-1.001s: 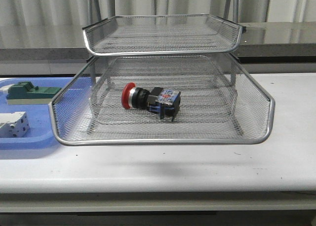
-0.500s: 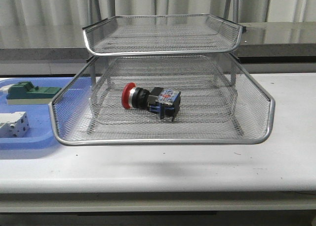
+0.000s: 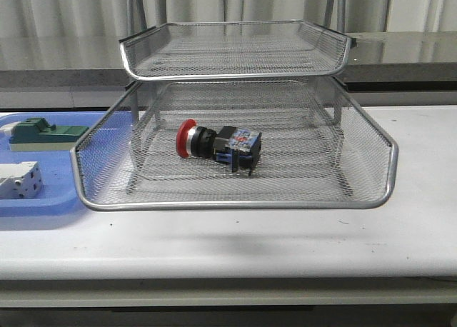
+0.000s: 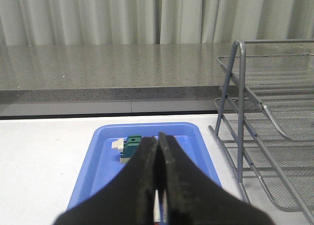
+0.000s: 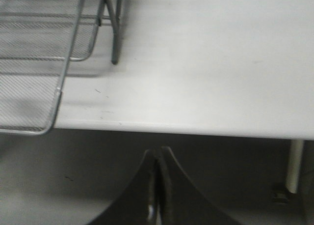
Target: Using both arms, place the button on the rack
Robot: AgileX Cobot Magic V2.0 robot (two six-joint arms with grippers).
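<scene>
The button (image 3: 218,145) is laid on its side in the rack's (image 3: 235,202) pulled-out lower tray, long axis running left-right, red mushroom head pointed left, black body and blue rear block to the right. The rack is silver wire mesh with chrome rims, set on the white surface (image 3: 285,241). Nothing is seen changed since a second ago. The left gripper (image 4: 158,185) and right gripper (image 5: 158,190) are both seen with jaws closed, empty.

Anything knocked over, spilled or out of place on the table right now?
Nothing stands out. The button lies on its side in the rack's pulled-out tray, and the blue tray beside it holds its parts neatly. Both grippers are shut and away from it all.
</scene>
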